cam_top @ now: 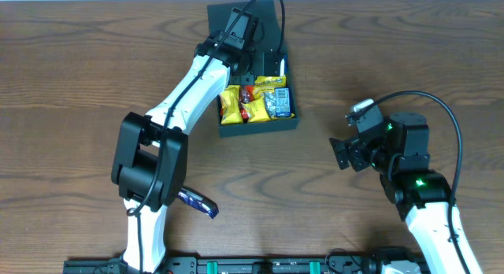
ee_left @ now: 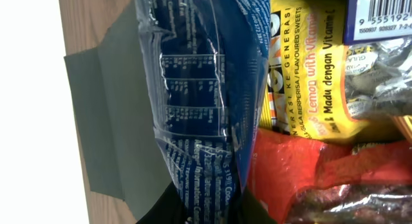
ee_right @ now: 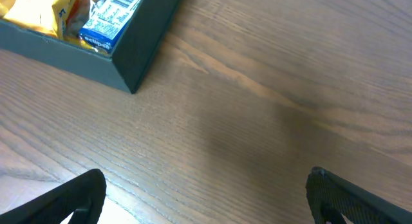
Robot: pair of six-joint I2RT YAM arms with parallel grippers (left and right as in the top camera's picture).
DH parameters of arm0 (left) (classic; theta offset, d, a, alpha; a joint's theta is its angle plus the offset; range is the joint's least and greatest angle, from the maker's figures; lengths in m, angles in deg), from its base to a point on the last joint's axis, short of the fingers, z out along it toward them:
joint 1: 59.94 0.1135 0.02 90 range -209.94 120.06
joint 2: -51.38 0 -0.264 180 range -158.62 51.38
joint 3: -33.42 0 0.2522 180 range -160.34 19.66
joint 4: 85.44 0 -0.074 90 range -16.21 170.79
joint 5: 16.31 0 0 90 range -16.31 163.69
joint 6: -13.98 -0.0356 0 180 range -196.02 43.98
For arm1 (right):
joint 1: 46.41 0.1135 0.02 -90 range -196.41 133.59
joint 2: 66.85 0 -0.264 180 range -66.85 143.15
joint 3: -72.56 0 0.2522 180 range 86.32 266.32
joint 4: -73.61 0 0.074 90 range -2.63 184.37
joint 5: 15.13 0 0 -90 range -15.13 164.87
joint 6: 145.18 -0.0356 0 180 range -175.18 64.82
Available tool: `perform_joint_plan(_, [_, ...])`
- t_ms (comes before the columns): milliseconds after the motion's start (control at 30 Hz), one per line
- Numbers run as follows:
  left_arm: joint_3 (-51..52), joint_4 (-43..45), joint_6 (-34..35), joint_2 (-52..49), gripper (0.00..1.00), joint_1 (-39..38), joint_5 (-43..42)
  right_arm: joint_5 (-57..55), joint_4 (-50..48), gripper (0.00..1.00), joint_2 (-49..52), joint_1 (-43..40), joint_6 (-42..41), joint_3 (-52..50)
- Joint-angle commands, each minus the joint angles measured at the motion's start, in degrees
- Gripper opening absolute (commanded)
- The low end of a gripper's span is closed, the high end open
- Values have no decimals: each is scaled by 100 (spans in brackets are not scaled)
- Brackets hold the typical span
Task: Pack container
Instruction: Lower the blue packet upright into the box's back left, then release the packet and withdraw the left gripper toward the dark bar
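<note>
The dark teal container [cam_top: 260, 129] stands open at the table's far middle, its flap lid [cam_top: 220, 18] folded back. Inside lie yellow packets [cam_top: 230, 105], a red packet [cam_top: 246, 101] and a blue-and-white packet [cam_top: 277, 101]. My left gripper [cam_top: 250, 69] reaches over the container's far part, shut on a dark blue snack packet [ee_left: 199, 89] that hangs beside a yellow packet [ee_left: 309, 76] and a red packet [ee_left: 290, 166]. The container's grey-green flap [ee_left: 109, 121] shows behind it. My right gripper [cam_top: 340, 154] is open and empty above bare table, right of the container [ee_right: 141, 50].
Another dark blue packet [cam_top: 197, 201] lies on the table at the front left, next to the left arm's base. The wooden table [cam_top: 79, 85] stretches left and right of the container. The right wrist view shows bare wood between the open fingers [ee_right: 206, 198].
</note>
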Motion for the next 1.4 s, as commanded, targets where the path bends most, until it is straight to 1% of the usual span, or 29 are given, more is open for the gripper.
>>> perform_joint_plan(0, [-192,17,282,-203,17,9,-227,63,-4,99,-7,-50,66,-7])
perform_joint_plan(167, [-192,15,413,-291,17,7,-229,63,-4,99,-7,-50,66,-7])
perform_joint_plan(200, [-192,15,442,-297,20,7,-232,63,-4,99,-7,-50,66,-7])
perform_joint_plan(267, [-192,17,452,-297,22,7,-227,63,-4,99,-7,-50,66,-7])
perform_joint_plan(333, [-192,61,450,-297,29,7,-212,63,-4,99,-7,-50,66,-7])
perform_joint_plan(433, [-195,315,452,-282,29,7,188,63,-2,99,-7,-50,66,-7])
perform_joint_plan(533, [-195,514,452,-201,34,-11,601,63,-4,99,-7,-50,66,-7])
perform_joint_plan(700, [-195,505,555,76,35,-144,710,63,-4,99,-7,-50,66,-7])
perform_joint_plan(867, [-195,431,861,599,35,-407,1180,63,-4,99,-7,-50,66,-7])
perform_joint_plan(1033, [-195,81,1309,1239,35,-680,1263,63,-4,99,-7,-50,66,-7])
perform_joint_plan(1100, [-195,-223,1749,1574,35,-800,1596,63,-4,99,-7,-50,66,-7])
perform_joint_plan(1167, [-195,-605,2577,1919,36,-898,2009,63,-4,99,-7,-50,66,-7])
perform_joint_plan(1200, [-195,-763,3040,2068,38,-931,2111,63,-4,99,-7,-50,66,-7])
perform_joint_plan(1233, [-195,-892,3405,2188,44,-949,2166,63,-4,99,-7,-50,66,-7])
perform_joint_plan(1267, [-195,-1108,4054,2389,57,-973,2273,63,-2,99,-7,-50,66,-7])
perform_joint_plan(1333, [-195,-1440,4830,2643,63,-977,2402,63,-4,99,-7,-50,66,-7])
perform_joint_plan(1367, [-195,-1663,5302,2789,63,-977,2413,63,-4,99,-7,-50,66,-7])
